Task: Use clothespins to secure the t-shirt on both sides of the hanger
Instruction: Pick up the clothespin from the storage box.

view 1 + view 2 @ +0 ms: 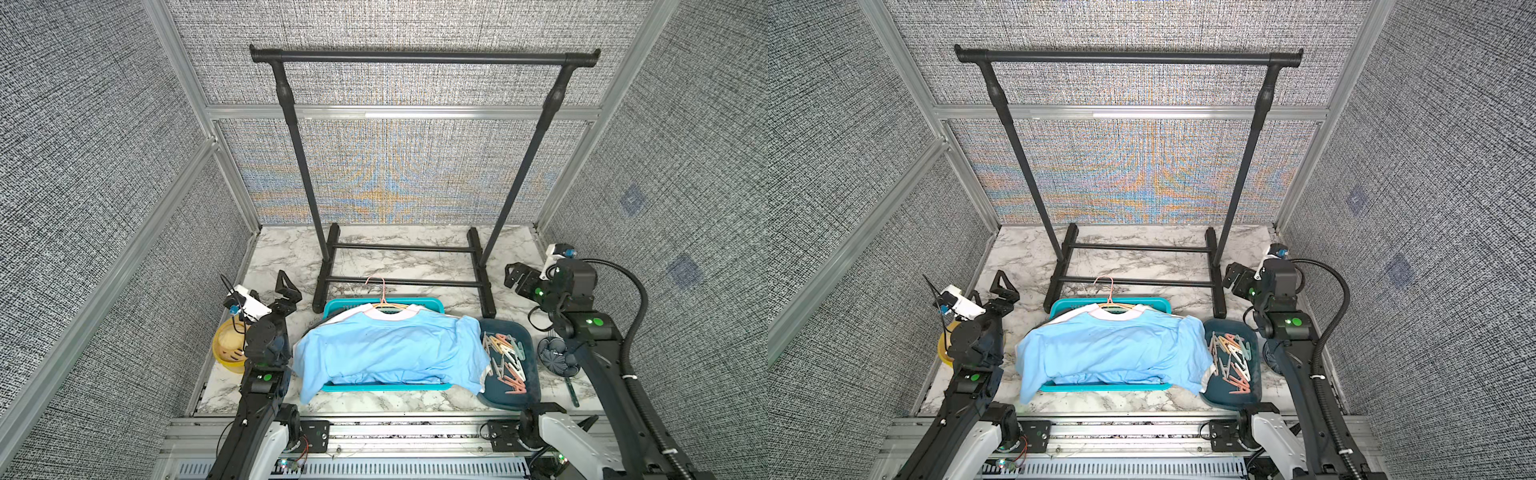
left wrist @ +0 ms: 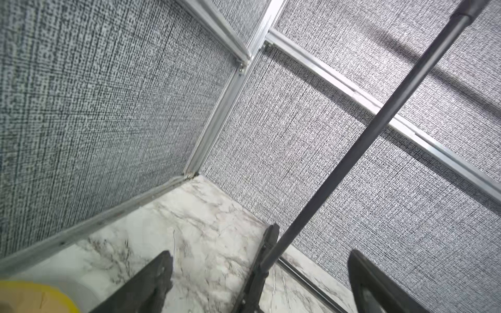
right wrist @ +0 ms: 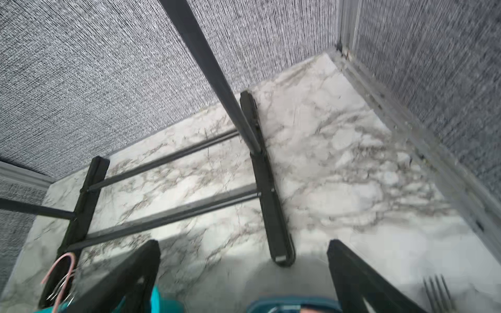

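A light blue t-shirt lies spread over a teal basket, on a pink hanger whose hook points toward the rack. The hook also shows in the right wrist view, hanger. The clothespins, pink, white, beige and grey, lie heaped in a dark tray right of the shirt. My left gripper hovers open and empty left of the basket's far corner. My right gripper hangs open and empty beyond the tray.
A black clothes rack stands at the back, its feet and cross bars on the marble top just behind the teal basket. A yellow bowl sits under the left arm. A dark round holder and a fork lie far right.
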